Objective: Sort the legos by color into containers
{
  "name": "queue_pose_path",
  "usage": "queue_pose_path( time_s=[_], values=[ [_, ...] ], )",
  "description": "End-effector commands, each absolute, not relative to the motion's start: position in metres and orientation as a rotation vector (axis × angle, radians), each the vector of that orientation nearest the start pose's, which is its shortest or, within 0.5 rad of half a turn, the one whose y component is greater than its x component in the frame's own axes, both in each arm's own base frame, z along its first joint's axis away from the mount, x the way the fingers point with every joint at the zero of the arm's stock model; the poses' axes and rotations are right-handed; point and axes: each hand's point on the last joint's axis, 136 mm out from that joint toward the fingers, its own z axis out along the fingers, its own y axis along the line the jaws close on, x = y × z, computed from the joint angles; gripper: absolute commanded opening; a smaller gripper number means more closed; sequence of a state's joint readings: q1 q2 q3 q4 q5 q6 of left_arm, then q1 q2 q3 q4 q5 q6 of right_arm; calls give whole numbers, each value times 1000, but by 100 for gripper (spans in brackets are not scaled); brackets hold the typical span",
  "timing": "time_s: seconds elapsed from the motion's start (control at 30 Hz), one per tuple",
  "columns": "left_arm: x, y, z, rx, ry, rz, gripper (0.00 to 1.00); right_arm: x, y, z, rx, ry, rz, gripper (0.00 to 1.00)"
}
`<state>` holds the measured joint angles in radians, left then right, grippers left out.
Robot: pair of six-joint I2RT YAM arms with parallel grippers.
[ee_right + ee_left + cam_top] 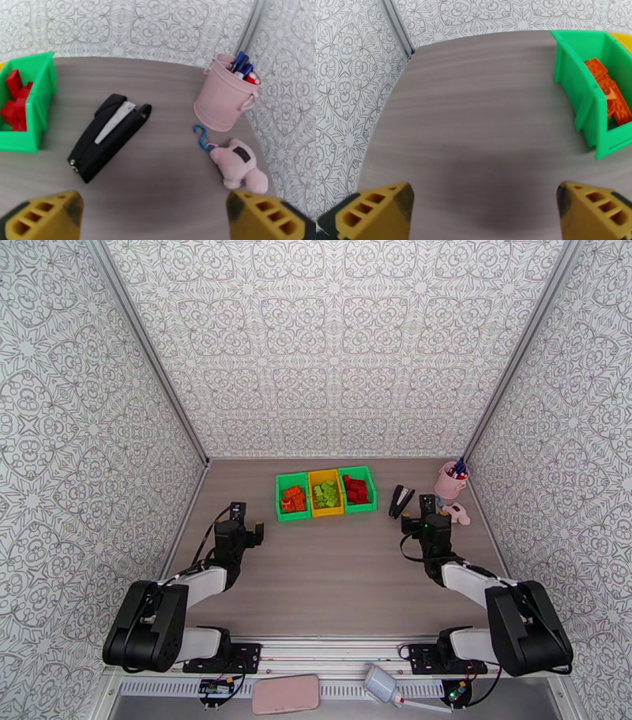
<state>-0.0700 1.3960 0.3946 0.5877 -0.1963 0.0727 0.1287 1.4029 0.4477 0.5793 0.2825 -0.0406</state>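
Left gripper point(484, 197): released, jaws wide apart with nothing between them; it hangs over the bare table point(332, 579), to the left of the bins and on their near side.
Right gripper point(155, 203): also released and empty; it hangs just on the near side of the black stapler point(108, 136).
Step in hand: I judge the sorting to be at its end, because every brick I can see lies inside a bin, one colour to each bin.
Next move: it seems to call for no grasp, only a check for a stray brick hidden by an arm. If one is found, it needs a pinch across its short side and a drop into the bin of the same colour.
Stapler: it lies flat between the right gripper and the bins, its long axis diagonal; it is not part of the task.
Bins, axis: the three are joined in one row at the far middle of the table. The row runs left to right, each bin's long side runs near to far, and the open mouths face up.
Left green bin point(280, 496): holds the orange bricks point(293, 498).
Yellow bin point(326, 513): holds the lime green bricks point(325, 494).
Right green bin point(371, 489): holds the red bricks point(356, 489).
Bricks, direction: they are heaped and some are tilted, so I cannot tell one common axis.
Far right: a pink pen cup point(223, 98), with a pink plush keychain point(239, 164) beside it.
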Motion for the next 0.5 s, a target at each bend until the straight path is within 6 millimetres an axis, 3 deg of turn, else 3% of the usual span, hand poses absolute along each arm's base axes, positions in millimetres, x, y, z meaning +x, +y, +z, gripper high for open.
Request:
queue_pose_path(
  time_s=[0.0,0.1,0.47],
  values=[
    [401,15,120,-5,1891,109,100,403,-3,124,77,1861,-119,99],
    [402,34,107,-92,1868,57,100,404,-11,120,101,1871,-59,100],
    [402,32,107,-88,1880,75,100,403,-3,113,42,1863,-23,100]
  ],
)
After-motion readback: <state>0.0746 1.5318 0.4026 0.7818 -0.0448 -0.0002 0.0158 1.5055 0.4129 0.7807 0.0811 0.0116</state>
